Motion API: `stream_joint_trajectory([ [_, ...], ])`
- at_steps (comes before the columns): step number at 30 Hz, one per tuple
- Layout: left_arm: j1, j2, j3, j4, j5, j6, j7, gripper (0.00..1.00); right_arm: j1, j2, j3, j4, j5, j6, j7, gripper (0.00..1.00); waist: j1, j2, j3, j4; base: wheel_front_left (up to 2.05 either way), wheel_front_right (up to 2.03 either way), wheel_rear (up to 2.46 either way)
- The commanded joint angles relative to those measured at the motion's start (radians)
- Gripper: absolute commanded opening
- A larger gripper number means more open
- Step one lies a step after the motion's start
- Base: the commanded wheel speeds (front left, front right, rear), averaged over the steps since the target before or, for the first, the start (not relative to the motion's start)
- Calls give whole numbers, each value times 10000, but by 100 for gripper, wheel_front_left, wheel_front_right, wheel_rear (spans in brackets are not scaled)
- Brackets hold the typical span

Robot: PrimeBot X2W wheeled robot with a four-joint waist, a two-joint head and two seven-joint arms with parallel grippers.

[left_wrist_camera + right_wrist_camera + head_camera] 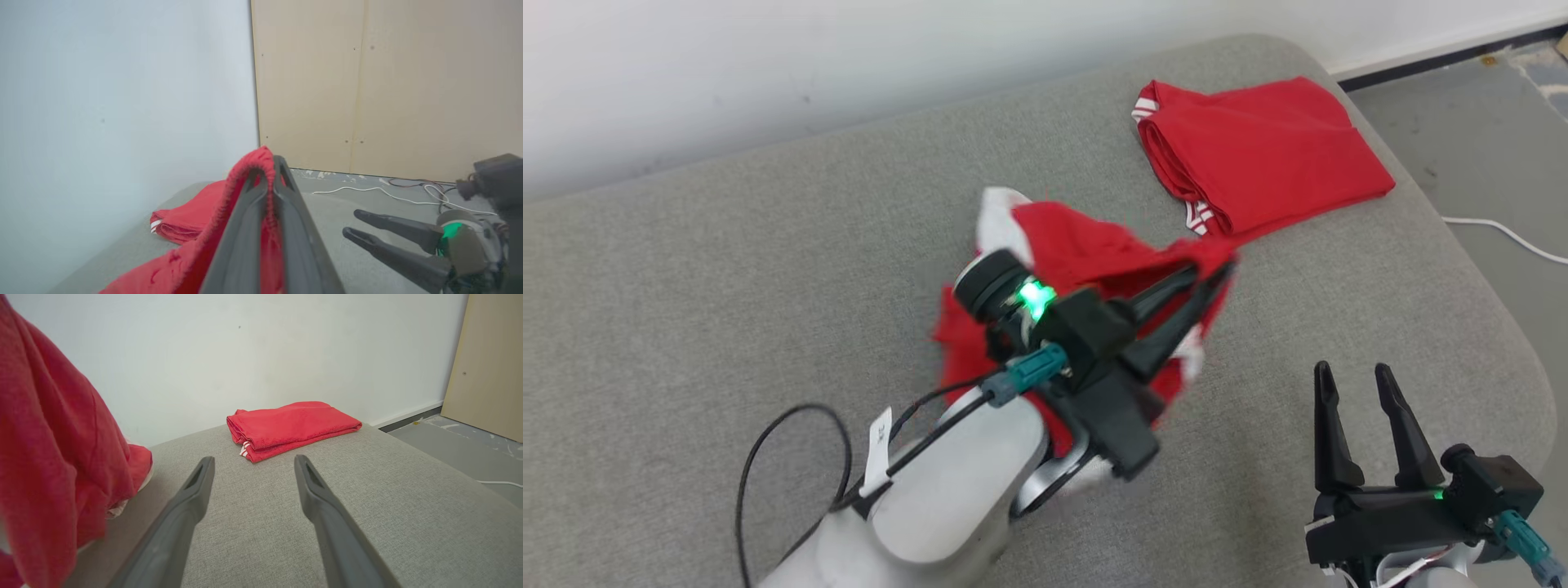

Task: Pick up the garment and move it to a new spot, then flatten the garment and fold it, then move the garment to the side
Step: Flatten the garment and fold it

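L end effector [1215, 268] clamped on red garment [1078, 245], angled up-right; R end effector [1353, 372] spread.

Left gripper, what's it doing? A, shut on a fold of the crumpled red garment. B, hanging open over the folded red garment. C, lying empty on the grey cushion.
A: the left gripper has its fingers closed with the crumpled red garment pinched between them.

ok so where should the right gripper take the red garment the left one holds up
Probably the white-trimmed edge hanging below the left gripper, approached from the robot's right: the garment drapes down from that shut pinch, and this edge faces the open right gripper.
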Motion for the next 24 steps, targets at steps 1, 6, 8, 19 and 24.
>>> stream_joint_trajectory([
  [1, -271, -9, -91, -333, -282, 100, -1, 0, 119, 8, -67, 17, -102, -23, -1, 100, 0, -1, -219, 135, 0, 0, 0],
  [6, -1055, 3, -438, -1306, -944, 706, 3, 0, 255, 9, -272, -12, -208, -23, -1, 100, 0, -1, -408, 387, 0, 0, 0],
  [8, -1161, 10, -437, -1265, -1066, 913, 6, 0, 286, 9, -308, -40, -243, -23, -1, 100, 0, -1, -429, 524, 0, 0, 0],
  [19, 617, 1892, 835, -959, -1449, 1777, 2, 0, 319, 8, -550, -117, -437, -23, -1, 100, 0, -1, -299, 1506, 0, 0, 0],
  [24, 2053, 3099, 1845, -1391, -1631, 2132, 0, 0, 281, 7, -550, -113, -535, -23, -1, 100, 0, -1, -289, 1892, 0, 0, 0],
])
